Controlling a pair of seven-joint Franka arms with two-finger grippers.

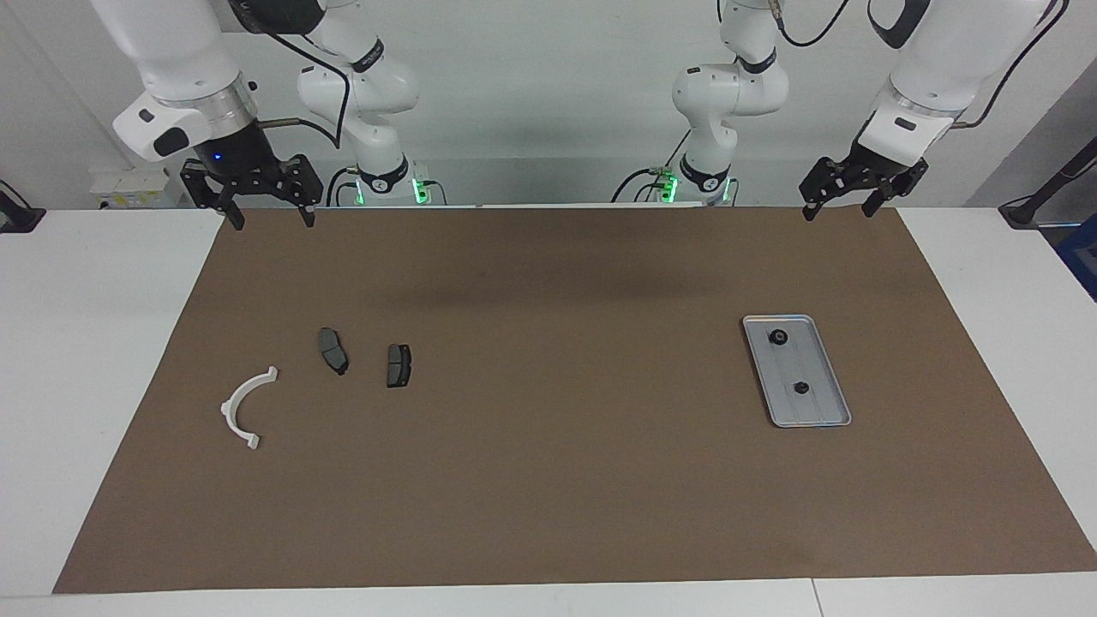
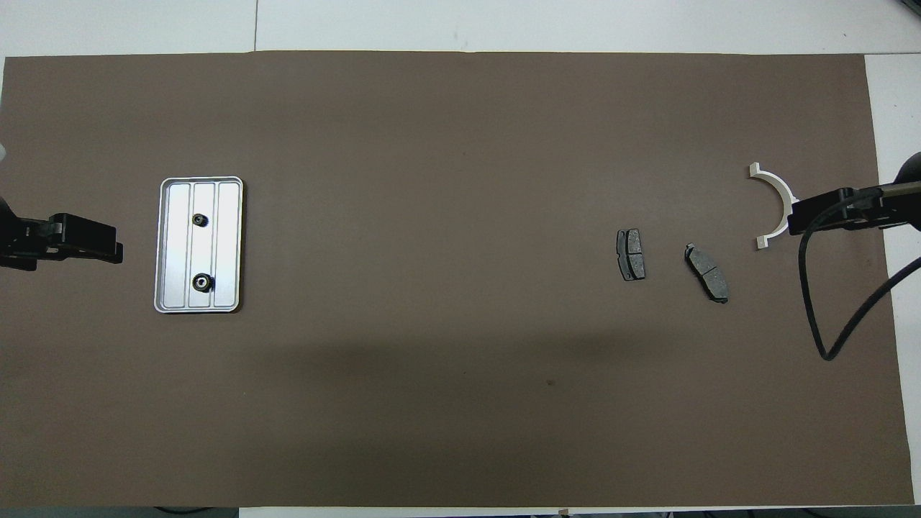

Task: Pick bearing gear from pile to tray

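Observation:
The pile lies toward the right arm's end: a white plastic arc [image 1: 237,394] [image 2: 783,187] and two dark grey brake pads [image 1: 332,350] [image 1: 398,365] [image 2: 631,254] [image 2: 707,273]. The silver tray [image 1: 823,403] [image 2: 227,244] lies toward the left arm's end. Two small black round gears [image 1: 778,337] [image 1: 801,387] [image 2: 201,219] [image 2: 203,282] lie in it, apart from each other. My right gripper [image 1: 269,216] [image 2: 795,218] is open and empty, raised over the mat's edge by its base. My left gripper [image 1: 840,208] [image 2: 115,252] is open and empty, raised over the mat's edge by its base.
A brown mat [image 1: 548,480] covers most of the white table [image 1: 94,360]. A black cable [image 2: 817,302] hangs from the right arm over the mat. No black round pieces show among the pile parts.

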